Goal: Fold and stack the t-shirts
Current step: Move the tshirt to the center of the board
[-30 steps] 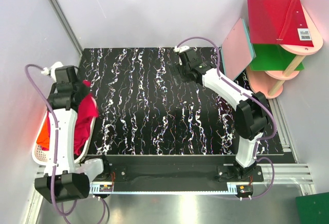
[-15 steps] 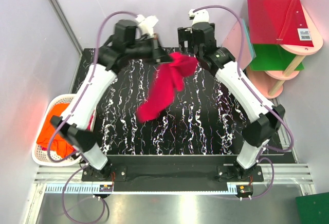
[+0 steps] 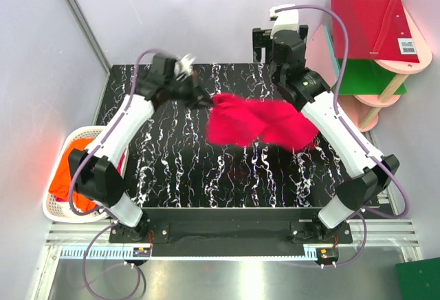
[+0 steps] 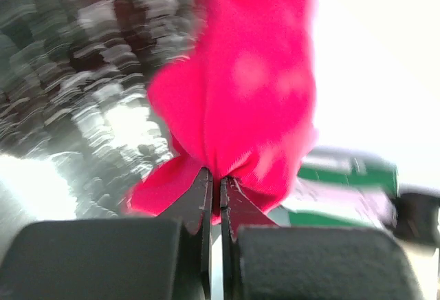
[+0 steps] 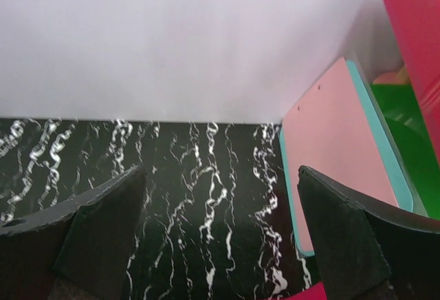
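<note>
One left tool (image 4: 220, 184) pinches the crimson t-shirt (image 3: 261, 122); the right tool (image 5: 221, 217) gapes empty. Swinging could shake it loose.

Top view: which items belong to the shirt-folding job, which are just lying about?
Job: red shirt, pinched in left gripper; orange shirt in basket.
Lying about: red board, green board, pink board, pink stand.
</note>
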`<state>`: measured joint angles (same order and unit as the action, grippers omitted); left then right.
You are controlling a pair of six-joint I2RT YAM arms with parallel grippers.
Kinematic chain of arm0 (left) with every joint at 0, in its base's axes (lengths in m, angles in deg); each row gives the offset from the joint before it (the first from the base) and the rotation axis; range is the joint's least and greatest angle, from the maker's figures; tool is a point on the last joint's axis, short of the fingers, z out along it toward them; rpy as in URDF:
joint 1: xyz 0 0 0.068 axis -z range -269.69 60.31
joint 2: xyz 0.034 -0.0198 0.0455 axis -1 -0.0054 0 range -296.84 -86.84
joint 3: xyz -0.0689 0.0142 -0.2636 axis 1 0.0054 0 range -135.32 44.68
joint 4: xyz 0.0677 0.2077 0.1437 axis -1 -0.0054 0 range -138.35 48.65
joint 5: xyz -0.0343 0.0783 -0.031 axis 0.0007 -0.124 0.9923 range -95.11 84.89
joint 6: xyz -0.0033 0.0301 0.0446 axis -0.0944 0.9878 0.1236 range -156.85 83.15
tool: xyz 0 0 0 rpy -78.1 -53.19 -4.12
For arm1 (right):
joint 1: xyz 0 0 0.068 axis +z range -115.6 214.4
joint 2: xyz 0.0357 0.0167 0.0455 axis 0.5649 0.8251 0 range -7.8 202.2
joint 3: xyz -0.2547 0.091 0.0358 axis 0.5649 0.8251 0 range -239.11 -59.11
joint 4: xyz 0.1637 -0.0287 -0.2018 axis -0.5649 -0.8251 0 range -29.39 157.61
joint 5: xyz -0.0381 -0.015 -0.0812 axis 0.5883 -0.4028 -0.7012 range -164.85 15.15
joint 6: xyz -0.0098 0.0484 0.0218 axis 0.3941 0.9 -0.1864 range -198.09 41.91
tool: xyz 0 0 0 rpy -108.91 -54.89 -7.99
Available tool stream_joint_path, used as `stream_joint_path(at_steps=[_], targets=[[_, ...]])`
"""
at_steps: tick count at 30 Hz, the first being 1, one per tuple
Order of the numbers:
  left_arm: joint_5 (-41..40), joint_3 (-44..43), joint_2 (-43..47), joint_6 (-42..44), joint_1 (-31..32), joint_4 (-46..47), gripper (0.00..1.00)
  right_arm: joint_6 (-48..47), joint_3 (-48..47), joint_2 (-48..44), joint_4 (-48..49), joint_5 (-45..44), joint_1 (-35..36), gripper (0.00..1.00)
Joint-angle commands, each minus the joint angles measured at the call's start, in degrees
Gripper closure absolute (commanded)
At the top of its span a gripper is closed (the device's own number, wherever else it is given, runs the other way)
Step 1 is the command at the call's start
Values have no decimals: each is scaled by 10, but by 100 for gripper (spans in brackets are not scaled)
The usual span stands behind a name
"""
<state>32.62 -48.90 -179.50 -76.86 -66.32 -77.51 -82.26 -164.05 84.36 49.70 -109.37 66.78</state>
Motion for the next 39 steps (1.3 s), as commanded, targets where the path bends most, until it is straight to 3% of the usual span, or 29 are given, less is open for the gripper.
stream_joint_path(at_steps=[1, 4, 10, 16, 21, 26, 30, 33, 34, 37, 39], targets=[[-42, 145, 24, -31, -91, -20, 100, -13, 19, -8, 20, -13, 7, 0], [-53, 186, -32, 2, -126, -85, 100, -14, 24, -1, 20, 4, 6, 0], [-145, 133, -126, 33, -141, -188, 100, -14, 36, 4, 17, 40, 6, 0], [-266, 45, -111, 13, -175, -206, 100, 17, 78, 2, -53, 101, 7, 0], [-305, -24, -122, -6, -211, -204, 100, 78, 98, 39, -175, 269, 6, 0], [-292, -49, -179, -23, -252, -204, 100, 86, 72, 143, -280, 467, 5, 2], [-254, -66, -246, -38, -287, -197, 99, 86, 59, 195, -342, 565, 5, 3], [-226, -121, -292, -17, -306, -198, 70, 87, 62, 204, -347, 590, 5, 2], [-223, -144, -295, -12, -309, -200, 27, 86, 62, 203, -348, 593, 6, 2], [-233, -155, -266, -6, -317, -199, 1, 87, 69, 189, -351, 602, 6, 2], [-251, -146, -222, 8, -318, -199, 1, 92, 79, 176, -353, 614, 8, 3]])
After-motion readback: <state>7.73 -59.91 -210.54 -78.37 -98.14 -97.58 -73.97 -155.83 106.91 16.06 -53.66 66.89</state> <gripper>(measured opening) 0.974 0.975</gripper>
